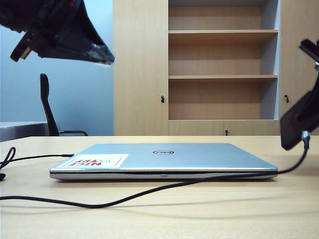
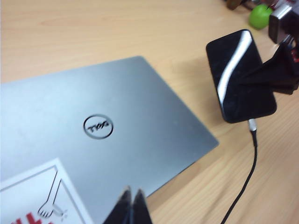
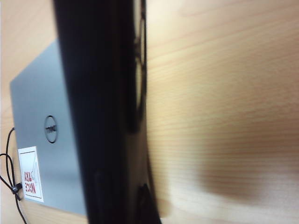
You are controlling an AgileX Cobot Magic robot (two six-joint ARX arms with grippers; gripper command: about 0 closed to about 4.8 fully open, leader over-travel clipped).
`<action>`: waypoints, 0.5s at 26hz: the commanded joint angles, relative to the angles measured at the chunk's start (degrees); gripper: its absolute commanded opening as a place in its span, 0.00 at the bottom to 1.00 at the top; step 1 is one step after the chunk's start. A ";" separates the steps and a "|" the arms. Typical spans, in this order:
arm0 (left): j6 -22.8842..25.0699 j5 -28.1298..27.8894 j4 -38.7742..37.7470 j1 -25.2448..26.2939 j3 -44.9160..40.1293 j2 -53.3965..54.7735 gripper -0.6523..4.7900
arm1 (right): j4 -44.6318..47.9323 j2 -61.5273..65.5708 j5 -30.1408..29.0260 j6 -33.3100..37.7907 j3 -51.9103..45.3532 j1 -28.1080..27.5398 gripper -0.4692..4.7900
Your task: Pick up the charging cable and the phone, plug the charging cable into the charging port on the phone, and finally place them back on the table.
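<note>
Left gripper (image 2: 131,198) closed, empty; its view shows right gripper (image 2: 261,77) clamping phone (image 2: 239,77) — cable (image 2: 246,177) plugged in.

Laptop and cable crowd the table's middle

The closed laptop (image 1: 164,160) fills the centre; the charging cable (image 1: 149,191) trails across the table (image 1: 239,214) before it, leaving bare wood nearer the camera.

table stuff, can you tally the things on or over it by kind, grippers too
laptop: 1, closed, lying on the table
phone: 1, held above the table by the right gripper
charging cable: 1, plugged into the phone
green round object: 1, too blurred to identify
grippers: 2, the left gripper has its fingers together, empty, above the laptop
total: 6
</note>
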 commanded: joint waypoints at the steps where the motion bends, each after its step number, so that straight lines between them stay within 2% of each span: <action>1: 1.79 0.20 -1.95 0.46 0.22 -0.17 0.11 | 1.99 2.29 -2.01 -2.05 0.68 -0.04 0.08; 13: 2.62 0.20 -3.50 0.46 0.22 -0.17 0.11 | 3.72 15.85 -2.01 -4.57 5.68 0.11 0.08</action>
